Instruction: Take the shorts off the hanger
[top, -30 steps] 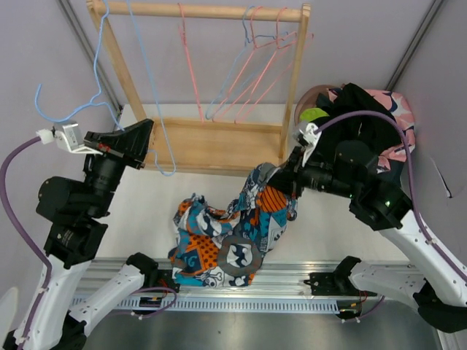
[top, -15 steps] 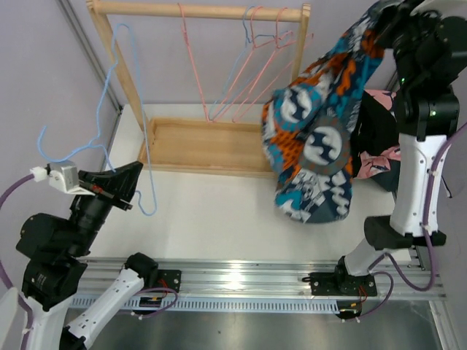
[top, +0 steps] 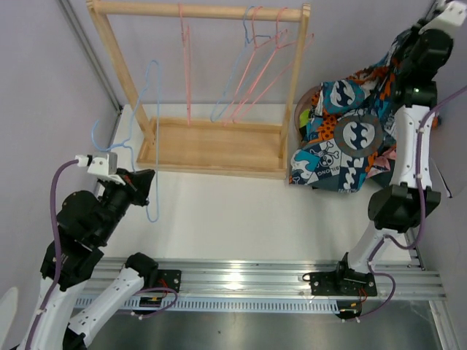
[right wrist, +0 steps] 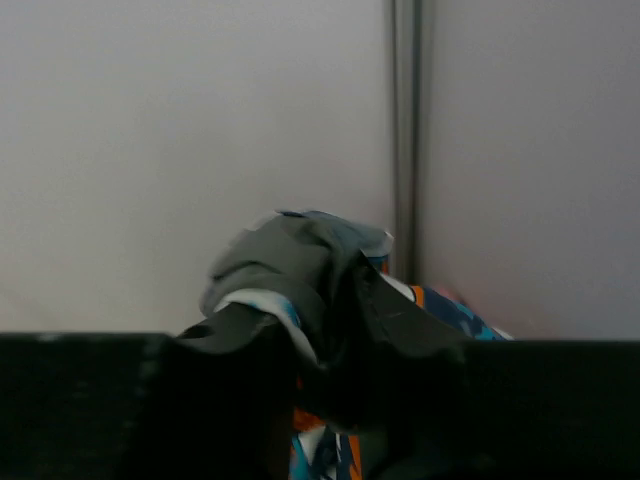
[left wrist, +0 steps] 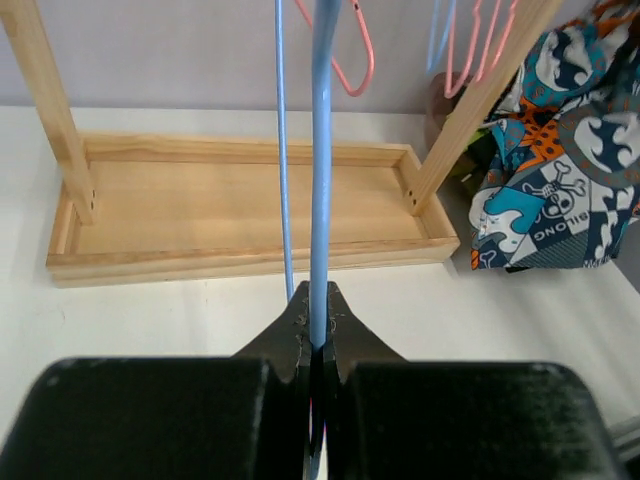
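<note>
The blue-orange-white print shorts hang from my right gripper, which is starting to open on their top edge, high at the far right. Their lower part drapes over a pile of other clothes, mostly hidden, at the back right. The right wrist view shows the fingers around a fold of this fabric. My left gripper is shut on a bare light-blue wire hanger, left of the wooden rack. In the left wrist view, the gripper clamps the hanger's wire and the shorts lie at the right.
A wooden rack with a tray base stands at the back centre. Several bare pink hangers and one blue one hang from its top rail. A grey wall rises behind the rack and on both sides.
My right arm swung the print shorts up and back over the pile at the right. My left arm moved down with the blue hanger.
</note>
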### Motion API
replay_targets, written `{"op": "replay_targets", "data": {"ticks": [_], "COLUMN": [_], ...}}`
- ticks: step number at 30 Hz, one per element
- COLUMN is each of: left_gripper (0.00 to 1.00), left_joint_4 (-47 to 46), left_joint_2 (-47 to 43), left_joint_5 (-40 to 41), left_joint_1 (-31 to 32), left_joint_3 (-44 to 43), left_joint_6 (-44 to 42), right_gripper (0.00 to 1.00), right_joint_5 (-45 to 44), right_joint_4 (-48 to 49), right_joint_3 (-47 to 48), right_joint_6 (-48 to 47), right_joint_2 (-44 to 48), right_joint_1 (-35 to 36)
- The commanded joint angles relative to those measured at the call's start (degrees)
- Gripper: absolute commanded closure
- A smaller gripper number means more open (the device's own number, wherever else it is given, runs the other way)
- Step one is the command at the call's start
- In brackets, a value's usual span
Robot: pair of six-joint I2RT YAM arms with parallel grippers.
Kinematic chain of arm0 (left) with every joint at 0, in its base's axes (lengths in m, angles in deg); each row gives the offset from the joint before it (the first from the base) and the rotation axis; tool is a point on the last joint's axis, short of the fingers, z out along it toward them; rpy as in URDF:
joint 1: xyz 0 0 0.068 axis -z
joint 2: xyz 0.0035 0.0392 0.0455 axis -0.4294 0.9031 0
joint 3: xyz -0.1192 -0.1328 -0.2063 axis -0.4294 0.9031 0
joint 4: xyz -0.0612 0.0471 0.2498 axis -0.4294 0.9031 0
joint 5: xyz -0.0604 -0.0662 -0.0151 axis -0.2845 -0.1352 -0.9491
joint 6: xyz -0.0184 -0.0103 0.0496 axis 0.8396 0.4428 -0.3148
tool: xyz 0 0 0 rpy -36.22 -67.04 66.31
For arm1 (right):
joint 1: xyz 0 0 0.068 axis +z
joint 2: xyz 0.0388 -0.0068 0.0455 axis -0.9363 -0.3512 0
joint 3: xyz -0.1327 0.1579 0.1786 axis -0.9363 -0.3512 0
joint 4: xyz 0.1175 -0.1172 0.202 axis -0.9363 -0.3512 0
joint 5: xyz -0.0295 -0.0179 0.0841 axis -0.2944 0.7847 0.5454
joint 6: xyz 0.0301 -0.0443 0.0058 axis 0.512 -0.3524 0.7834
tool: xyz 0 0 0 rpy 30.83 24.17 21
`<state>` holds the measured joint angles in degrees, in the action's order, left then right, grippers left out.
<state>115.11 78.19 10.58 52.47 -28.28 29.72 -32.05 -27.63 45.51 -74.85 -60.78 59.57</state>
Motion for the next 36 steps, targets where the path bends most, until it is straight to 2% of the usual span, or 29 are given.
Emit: {"op": "replay_targets", "data": {"ticks": [1,2,3,7,8,11,17,20,21,23,26,29,36], "left_gripper": [1.00,1.00,1.00,1.00,1.00,1.00,1.00,1.00,1.00,1.00,1.00,1.00,1.00], "left_joint_4": [-1.31,-0.61,-0.17,4.31,4.93,6.25,6.61,5.73,5.90,6.25,4.67,3.36,1.50], "left_joint_2": [1.86,3.52,4.67,12.75,15.81,19.78,25.41,30.15,31.65,36.92,42.90,49.14,63.11], "left_joint_5": [3.72,5.20,6.00,9.78,11.27,14.87,18.49,15.08,11.06,8.05,2.94,-2.68,-11.47], "left_joint_1": [0.29,0.29,0.37,0.29,0.29,0.20,-0.50,-3.31,-6.54,-9.28,-12.72,-14.74,-15.89], "left_joint_3": [-0.24,-1.64,-2.17,-7.97,-9.55,-13.06,-20.18,-24.40,-26.77,-31.00,-36.97,-43.04,-58.59], "left_joint_6": [-0.15,-0.15,-0.33,-1.82,-2.34,-2.79,-4.98,-6.56,-6.83,-6.92,-8.06,-9.73,-10.44], "right_gripper": [0.67,0.41,0.01,0.01,0.01,0.01,0.01,0.01,0.00,0.01,0.01,0.01,0.01], "right_joint_5": [-2.75,-2.49,-1.97,1.10,1.90,2.87,0.76,1.29,2.86,4.45,14.62,22.97,29.75], "right_joint_4": [-4.85,-6.09,-6.98,-5.94,-4.37,-0.22,-2.41,-5.83,-8.19,-10.23,-10.16,-9.62,-9.89], "right_joint_3": [-9.14,-13.68,-16.51,-31.18,-37.92,-47.87,-58.36,-63.90,-64.87,-67.16,-71.37,-75.24,-79.82], "right_joint_6": [5.31,6.63,9.42,16.98,17.97,19.12,14.99,15.68,16.30,17.88,16.75,15.26,15.51], "right_joint_2": [-4.75,-4.93,-4.67,0.41,2.52,12.97,35.38,47.95,50.94,59.26,68.24,73.88,78.56], "right_joint_1": [-0.94,-0.94,-0.94,-0.94,-0.51,2.73,13.44,15.84,16.72,17.69,19.80,21.82,22.52]}}
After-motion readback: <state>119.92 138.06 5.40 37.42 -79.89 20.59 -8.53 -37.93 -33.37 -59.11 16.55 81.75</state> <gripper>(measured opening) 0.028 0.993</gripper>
